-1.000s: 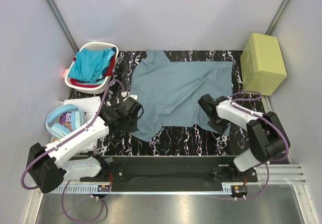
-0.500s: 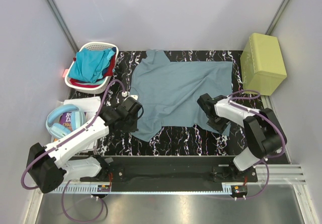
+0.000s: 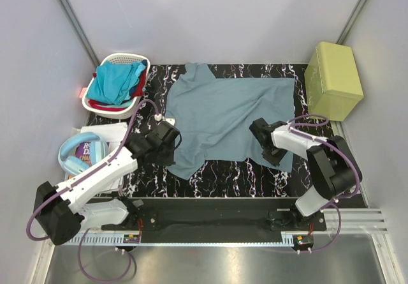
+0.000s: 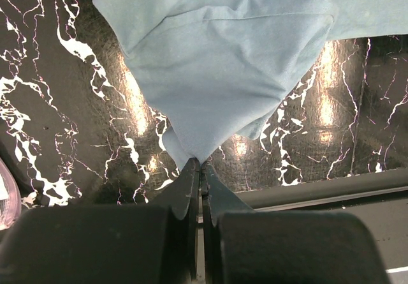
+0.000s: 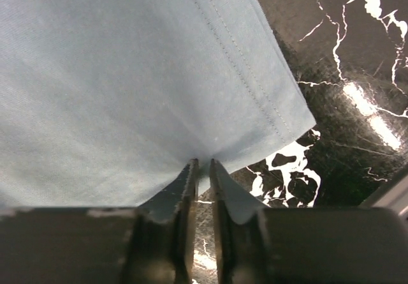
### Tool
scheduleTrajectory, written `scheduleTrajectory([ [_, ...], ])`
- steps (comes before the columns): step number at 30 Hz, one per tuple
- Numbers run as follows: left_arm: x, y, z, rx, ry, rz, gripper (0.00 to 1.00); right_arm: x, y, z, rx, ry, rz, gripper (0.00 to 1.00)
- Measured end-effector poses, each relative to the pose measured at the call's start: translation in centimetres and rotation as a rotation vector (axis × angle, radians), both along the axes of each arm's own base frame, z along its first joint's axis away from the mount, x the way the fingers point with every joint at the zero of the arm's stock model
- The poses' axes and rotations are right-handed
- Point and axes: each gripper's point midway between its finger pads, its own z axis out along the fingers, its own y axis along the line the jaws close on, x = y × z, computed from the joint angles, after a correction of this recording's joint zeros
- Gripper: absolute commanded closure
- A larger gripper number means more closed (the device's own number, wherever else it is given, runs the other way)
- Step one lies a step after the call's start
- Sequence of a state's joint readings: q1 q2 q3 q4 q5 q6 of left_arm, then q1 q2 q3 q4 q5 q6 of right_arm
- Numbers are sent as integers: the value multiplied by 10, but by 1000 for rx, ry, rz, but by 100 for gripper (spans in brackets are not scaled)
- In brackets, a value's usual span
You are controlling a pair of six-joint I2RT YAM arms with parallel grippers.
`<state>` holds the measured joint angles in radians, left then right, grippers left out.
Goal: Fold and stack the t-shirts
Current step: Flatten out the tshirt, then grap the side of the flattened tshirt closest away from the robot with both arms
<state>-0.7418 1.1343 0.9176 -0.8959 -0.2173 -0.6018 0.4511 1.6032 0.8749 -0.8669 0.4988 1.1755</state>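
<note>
Right now the left gripper (image 4: pixel 201 164) is pinching a gathered peak of the grey-blue t-shirt (image 4: pixel 236 73) at its near left corner, with its jaws pressed tight together on the cloth. The right gripper (image 5: pixel 203 164) is nipping the near edge just inside the stitched corner. Its jaws are drawn almost together and the fabric is puckering into them.

Outward from both grips, the shirt is lying spread across the black marbled table (image 3: pixel 217 172), wrinkled, with its neck end toward the left. At the far left, the laundry basket (image 3: pixel 125 57) is holding the turquoise t-shirt (image 3: pixel 113 83) and the red t-shirt (image 3: pixel 139 87), bunched and unfolded.

Judging by this, the robot is working on the first fold of the first shirt, taking hold of the near edge at two points. Nothing is stacked yet.

The next move probably calls for both arms to lift together and level, keeping the edge lightly taut between them. They would then carry it toward the far edge so the cloth doubles over squarely. An uneven lift would likely skew the fold or pull the thin pinch free.
</note>
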Motion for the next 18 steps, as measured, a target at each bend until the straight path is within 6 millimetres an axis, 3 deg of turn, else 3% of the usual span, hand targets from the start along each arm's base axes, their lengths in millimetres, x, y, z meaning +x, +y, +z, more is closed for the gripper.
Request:
scheduleTrajectory([
  [3,1,0,1,-1,-1,1,100,0,0,0,9,-11,-1,85],
  [7,1,0,1,-3,-3,1,100,-8,-3,0,10,-13,-2,61],
  [10,1,0,1,-3,-2,2,99,-16,-6,2,15,-7,-7,53],
  [15,1,0,1,-3,-1,2,99,-22,-8,9,18,-6,-6,52],
  [18,0,-1,0,-3,2,1,99,-26,-9,9,17,9,-8,56],
])
